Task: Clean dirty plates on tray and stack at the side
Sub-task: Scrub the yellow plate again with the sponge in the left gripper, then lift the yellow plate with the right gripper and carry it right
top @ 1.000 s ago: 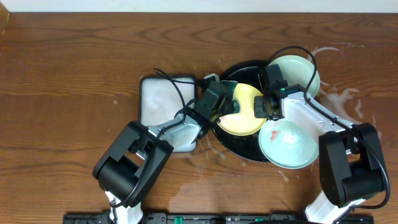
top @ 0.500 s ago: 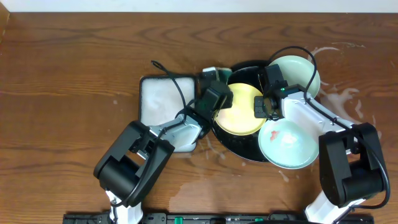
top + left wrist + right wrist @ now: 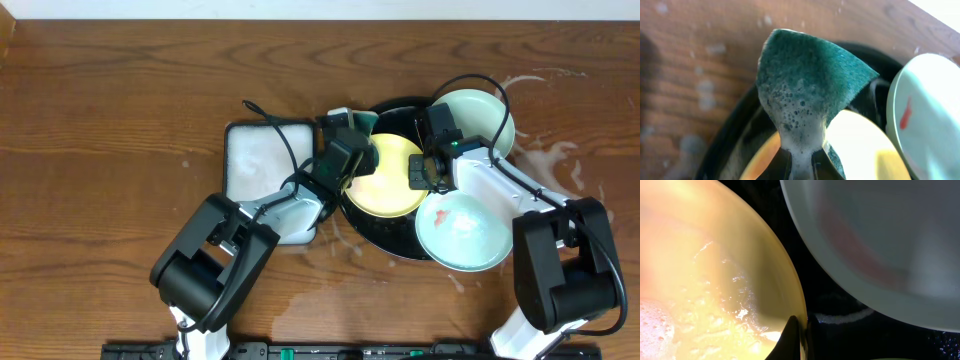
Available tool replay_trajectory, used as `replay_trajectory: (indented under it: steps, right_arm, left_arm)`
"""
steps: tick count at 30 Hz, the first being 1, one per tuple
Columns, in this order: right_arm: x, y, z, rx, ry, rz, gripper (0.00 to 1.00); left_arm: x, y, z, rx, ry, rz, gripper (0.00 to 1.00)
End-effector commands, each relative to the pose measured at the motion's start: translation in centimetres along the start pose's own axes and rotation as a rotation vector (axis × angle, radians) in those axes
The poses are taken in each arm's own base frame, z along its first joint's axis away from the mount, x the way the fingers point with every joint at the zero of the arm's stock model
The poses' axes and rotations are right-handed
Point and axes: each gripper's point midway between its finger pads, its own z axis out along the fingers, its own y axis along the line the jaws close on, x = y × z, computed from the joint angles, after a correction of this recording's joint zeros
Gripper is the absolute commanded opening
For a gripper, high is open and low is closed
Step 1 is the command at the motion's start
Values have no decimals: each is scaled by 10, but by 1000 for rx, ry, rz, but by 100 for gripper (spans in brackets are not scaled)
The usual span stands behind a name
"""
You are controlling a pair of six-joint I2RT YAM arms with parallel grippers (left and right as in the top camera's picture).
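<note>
Yellow plate (image 3: 388, 180): lies face up in the black tray (image 3: 385, 238), the middle one of three; inside is wet and sudsy.
Right pincer (image 3: 799, 330): closed on the yellow plate's right rim, with the rim between its tips. Looks like it pins the plate for scrubbing.
Left pincer (image 3: 801, 167): clamped on a green sponge (image 3: 807, 85), foam at the pinch. The sponge is over the tray's left edge, just beside the yellow plate. Contact with the plate: cannot tell.
Near mint plate (image 3: 462, 230): overlaps the tray's front-right rim, with a red-orange smear inside. Not clean.
Far mint plate (image 3: 482, 118): at the tray's back-right edge, partly off it. The red streak in the left wrist view is probably on this one.
Handling: plates judged stiff, light and soap-slick. The thin rim is the only place to grip, so a pinch there may slide. Material unclear; treat as breakable.
Axis: plates are round with no long axis, open side up. The sponge's long axis runs out from the pincer and fans wide at the free end.
Foam tray (image 3: 255, 160): white, on the worktop (image 3: 120, 120) left of the black tray.
Stack: none at the side yet.
</note>
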Motion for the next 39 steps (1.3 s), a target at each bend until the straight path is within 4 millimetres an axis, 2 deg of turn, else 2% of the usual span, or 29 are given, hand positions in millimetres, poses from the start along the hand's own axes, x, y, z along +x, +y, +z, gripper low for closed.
replay_trajectory:
  steps: [1, 8, 12, 14, 17, 19, 22, 25, 27, 28, 29, 32, 35, 37, 39]
  right_arm:
    - [12, 0, 10, 0, 48, 2, 1]
    - [12, 0, 10, 0, 48, 2, 1]
    - [12, 0, 10, 0, 48, 2, 1]
    - [12, 0, 10, 0, 49, 2, 1]
    - [12, 0, 10, 0, 49, 2, 1]
    - [12, 0, 9, -2, 47, 2, 1]
    - [11, 5, 4, -33, 45, 3, 1]
    - [7, 10, -4, -65, 30, 6, 1]
    - [0, 9, -16, -66, -8, 8, 1]
    - [-3, 8, -21, -65, -24, 9, 1]
    - [-7, 7, -27, -64, -46, 9, 1]
    - [-21, 5, -54, -63, -133, -25, 1]
    - [-33, -3, -86, -10, -235, -62, 1]
    - [-40, -10, -109, 53, -311, -82, 1]
    - [-46, -15, -131, 116, -383, -117, 1]
  left_arm:
    - [20, -8, 1, 23, 73, -18, 7]
    - [32, 11, 3, -77, 76, 63, 8]
    - [50, -7, -1, 30, 184, 54, 7]
    - [48, -19, -7, 78, 199, 51, 7]
    - [26, -36, -23, 124, 147, 88, 8]
    - [4, -49, -39, 154, 86, 131, 8]
    - [-33, -51, -68, 134, 2, 126, 7]
    - [-64, -21, -98, 23, -45, 92, 7]
    - [-81, 22, -118, -118, -52, 54, 8]
    - [-84, 32, -121, -146, -47, 43, 8]
    - [-87, 51, -127, -193, -34, 22, 7]
    - [-85, 103, -139, -332, 27, -44, 7]
    - [-76, 144, -146, -436, 99, -110, 7]
    - [-68, 158, -146, -444, 152, -153, 8]
    - [-62, 163, -142, -412, 202, -175, 8]
